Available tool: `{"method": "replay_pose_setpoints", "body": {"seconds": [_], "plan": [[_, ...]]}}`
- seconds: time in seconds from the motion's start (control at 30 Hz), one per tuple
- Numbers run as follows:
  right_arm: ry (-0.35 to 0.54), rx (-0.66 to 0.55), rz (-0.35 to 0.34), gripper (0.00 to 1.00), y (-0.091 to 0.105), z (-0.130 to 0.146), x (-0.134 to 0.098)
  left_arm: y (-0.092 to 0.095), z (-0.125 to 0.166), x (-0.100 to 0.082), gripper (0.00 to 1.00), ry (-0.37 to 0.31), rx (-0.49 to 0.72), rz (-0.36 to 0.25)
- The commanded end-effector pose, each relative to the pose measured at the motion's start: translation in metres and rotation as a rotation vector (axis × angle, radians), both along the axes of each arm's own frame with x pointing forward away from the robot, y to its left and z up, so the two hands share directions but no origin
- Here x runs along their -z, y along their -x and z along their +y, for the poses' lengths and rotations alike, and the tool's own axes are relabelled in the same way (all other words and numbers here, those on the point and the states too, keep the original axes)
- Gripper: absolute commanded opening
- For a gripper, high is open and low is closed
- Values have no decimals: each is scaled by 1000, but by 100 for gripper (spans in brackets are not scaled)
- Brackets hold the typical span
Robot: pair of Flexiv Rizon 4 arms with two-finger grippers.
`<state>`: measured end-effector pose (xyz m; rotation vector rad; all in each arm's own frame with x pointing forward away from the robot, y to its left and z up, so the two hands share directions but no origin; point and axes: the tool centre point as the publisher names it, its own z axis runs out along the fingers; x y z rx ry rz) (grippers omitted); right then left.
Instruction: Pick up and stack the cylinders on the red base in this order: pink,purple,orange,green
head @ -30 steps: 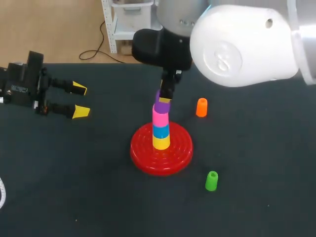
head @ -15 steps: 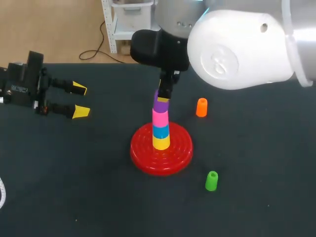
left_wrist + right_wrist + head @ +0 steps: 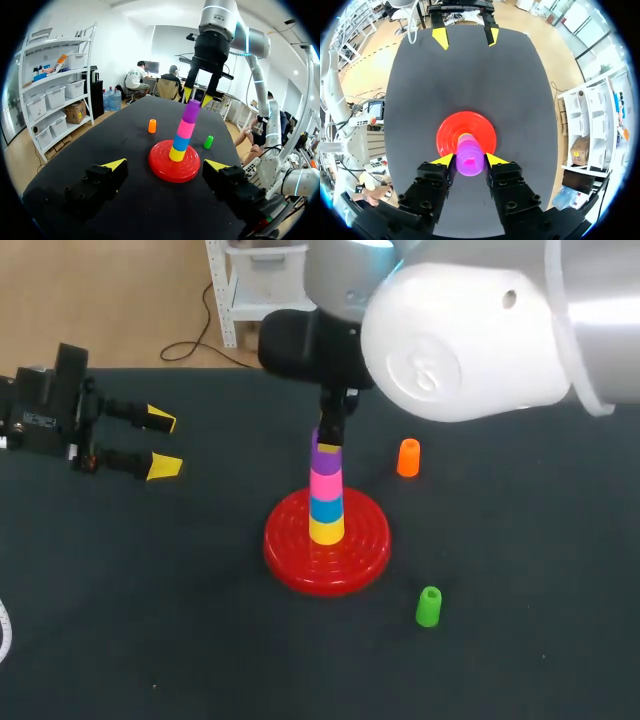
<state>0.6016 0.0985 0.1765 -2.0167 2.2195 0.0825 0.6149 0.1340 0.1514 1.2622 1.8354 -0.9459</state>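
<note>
Right arm: it came in from the right of the head view and reached past the middle, its wrist pointing straight down over the red base (image 3: 327, 552).
Right claw: the right claw (image 3: 469, 161) pinched the purple cylinder (image 3: 325, 458) near its top, a yellow tip pressed on each side.
Purple cylinder: it stood upright on the pink cylinder (image 3: 325, 483), at the top of the stack.
Stack: the yellow cylinder (image 3: 326, 529) was at the bottom, the blue cylinder (image 3: 325, 507) on it, then pink, then purple. All were in line at the middle of the base.
Left arm: it was held well above the table (image 3: 150, 640) at the far left, well apart from the base.
Left claw: the left claw (image 3: 162, 444) was spread wide with nothing between its fingers, pointing toward the stack.
Orange cylinder: the orange cylinder (image 3: 408, 457) stood upright on the table near the base, on its far right side.
Green cylinder: the green cylinder (image 3: 428, 606) stood upright just off the base's rim, on its near right side.
In the way: nothing stood between the left claw and the base – only dark table top.
Edges: the base sat near the table's middle, and the left claw was close to the far left edge.
Room: wide bare cloth lay left of and in front of the base – the right side held the two loose cylinders.
</note>
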Motion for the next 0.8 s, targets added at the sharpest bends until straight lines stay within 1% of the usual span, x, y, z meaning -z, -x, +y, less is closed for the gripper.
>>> {"method": "replay_pose_setpoints", "body": {"seconds": [0.03, 0.4, 0.57, 0.73, 0.77, 0.8], "plan": [[19, 6, 17, 0, -4, 4, 13, 0, 1, 1, 100, 3, 0, -3], [29, 21, 23, 0, -1, -1, 16, 0, 1, 1, 100, 3, 0, -3], [40, 21, 31, 0, 5, -4, 22, 0, 1, 1, 100, 3, 0, -3], [27, 18, 21, 0, 6, -3, 15, 0, 1, 1, 100, 3, 0, -3], [24, 18, 18, 15, 5, -2, 13, 0, 1, 1, 100, 3, 0, -3], [20, 19, 13, 36, 5, -2, 10, 0, 1, 1, 100, 3, 0, -3]]}}
